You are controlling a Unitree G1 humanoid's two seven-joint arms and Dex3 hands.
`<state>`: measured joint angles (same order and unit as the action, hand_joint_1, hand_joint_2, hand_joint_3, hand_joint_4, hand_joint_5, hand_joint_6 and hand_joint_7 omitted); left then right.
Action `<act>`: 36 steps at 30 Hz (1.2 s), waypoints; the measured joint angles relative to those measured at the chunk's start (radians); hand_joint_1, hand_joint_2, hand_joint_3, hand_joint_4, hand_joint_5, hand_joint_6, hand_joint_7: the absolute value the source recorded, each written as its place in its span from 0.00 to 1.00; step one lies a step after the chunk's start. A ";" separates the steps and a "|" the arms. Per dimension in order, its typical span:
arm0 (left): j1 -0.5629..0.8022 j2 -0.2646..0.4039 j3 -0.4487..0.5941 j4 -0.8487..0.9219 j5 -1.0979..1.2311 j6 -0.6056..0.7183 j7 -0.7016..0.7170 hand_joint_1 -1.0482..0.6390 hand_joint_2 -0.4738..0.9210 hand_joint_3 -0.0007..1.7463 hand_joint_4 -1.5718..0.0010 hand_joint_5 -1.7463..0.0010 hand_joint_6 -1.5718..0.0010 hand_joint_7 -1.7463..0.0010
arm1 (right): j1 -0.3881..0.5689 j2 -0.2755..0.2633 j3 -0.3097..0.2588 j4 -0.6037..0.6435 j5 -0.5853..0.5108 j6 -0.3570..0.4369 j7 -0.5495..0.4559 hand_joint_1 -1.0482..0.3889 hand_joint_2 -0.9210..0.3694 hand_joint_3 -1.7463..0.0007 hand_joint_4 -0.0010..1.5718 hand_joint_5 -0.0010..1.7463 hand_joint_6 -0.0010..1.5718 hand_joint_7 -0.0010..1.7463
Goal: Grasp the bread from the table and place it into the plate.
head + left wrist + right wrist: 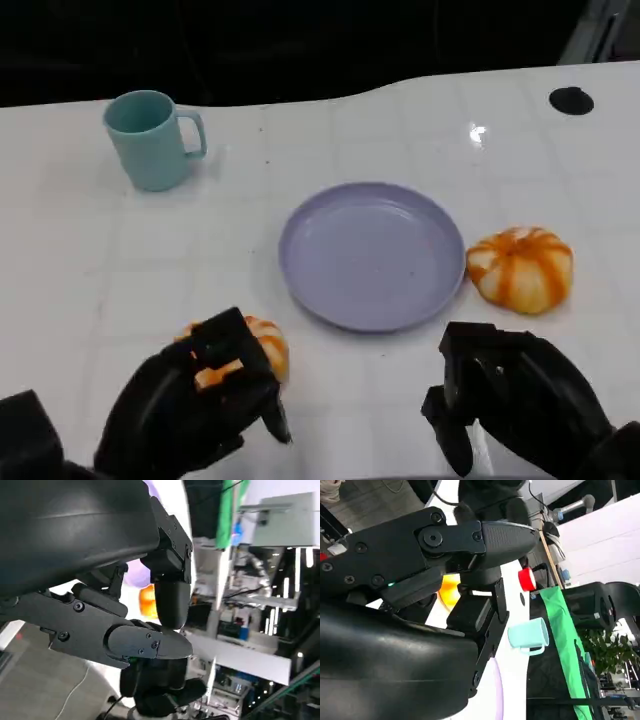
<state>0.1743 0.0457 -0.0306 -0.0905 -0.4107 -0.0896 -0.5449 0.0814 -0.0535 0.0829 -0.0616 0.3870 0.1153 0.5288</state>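
Head view: bright, even overhead light on the white worktop (400,130), with one small glare spot at upper right and near-black background along the top edge. Shadows are soft and short. Both wrist views are sharp on the near black casing; backgrounds are softer, with blown-out white patches.

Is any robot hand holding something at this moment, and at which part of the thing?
The left robot hand lies over the near side of one bread; a true grip cannot be told. The right robot hand holds nothing.
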 measured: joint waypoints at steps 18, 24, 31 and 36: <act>-0.008 0.261 0.008 -0.292 0.784 -0.124 0.180 0.19 1.00 0.07 0.89 0.70 0.79 1.00 | 0.001 0.003 0.001 -0.001 0.000 0.004 0.000 0.08 0.00 0.80 0.78 0.94 0.67 0.85; -0.017 0.335 -0.039 -0.330 1.032 -0.048 0.180 0.17 1.00 0.04 0.90 0.79 0.85 1.00 | 0.004 0.004 0.004 -0.007 -0.001 0.004 -0.001 0.09 0.00 0.80 0.77 0.94 0.67 0.85; -0.059 0.355 -0.100 -0.316 1.183 -0.016 0.184 0.17 1.00 0.02 0.85 0.80 0.83 0.99 | 0.009 0.003 0.002 -0.022 0.001 0.013 -0.005 0.08 0.00 0.79 0.77 0.94 0.67 0.85; -0.114 0.354 -0.153 -0.232 1.251 0.025 0.189 0.18 1.00 0.02 0.84 0.82 0.82 0.99 | 0.011 0.002 0.002 -0.024 0.001 0.013 -0.004 0.08 0.00 0.78 0.77 0.94 0.67 0.86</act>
<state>0.0606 0.4000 -0.1831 -0.3227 0.8402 -0.0643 -0.3562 0.0924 -0.0516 0.0852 -0.0859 0.3875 0.1282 0.5246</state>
